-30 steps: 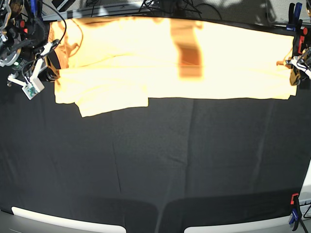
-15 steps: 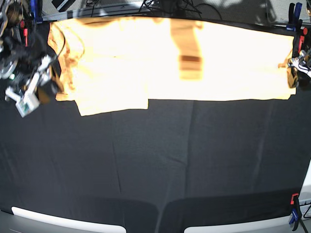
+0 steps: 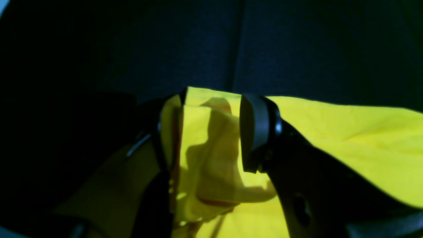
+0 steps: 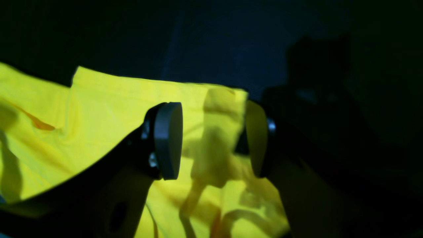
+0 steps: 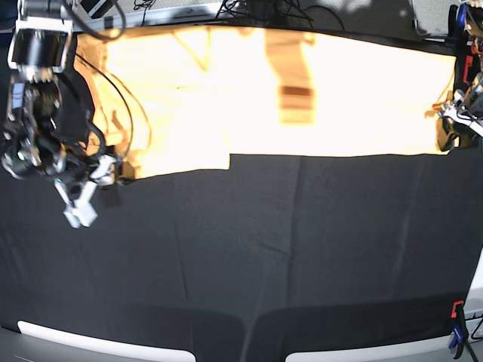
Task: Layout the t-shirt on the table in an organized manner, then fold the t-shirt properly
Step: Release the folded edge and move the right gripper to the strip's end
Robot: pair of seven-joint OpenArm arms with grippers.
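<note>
- The t-shirt (image 5: 302, 98) lies stretched in a long band across the far side of the counter (image 5: 287, 256), folded over on itself, with the wide black near half of the counter bare of cloth.
- Your left tool (image 3: 206, 132) sits at the end of the shirt on the base view's right. Its jaws stand apart with a bunched edge of yellow cloth between them; the cloth lies in the gap but is not pinched.
- Your right tool (image 4: 213, 138) is at the other end, low over the near corner of the shirt. Its jaws are apart too, with a ridge of fabric rising between them, loose, and one pad (image 4: 168, 140) clear of it.
- So neither tool holds anything: I judge you are between grips, with the laying-out largely done and the folding in hand.
- In the base view the shirt's near edge steps down toward the right arm's end, so the layers there do not lie flush; the glare hides the finer creases, so I cannot tell how flat the middle is.
- Next, you likely need a fresh grip at each end. Set each tool over one clean edge and take all the layers you mean to move, not just the top ridge.
- Close both ends before you lift, and keep the cloth taut between the arms so the fold lands straight.
- Watch the right arm's dangling cables (image 5: 128, 113), which hang across that end of the shirt and could drag it.
</note>
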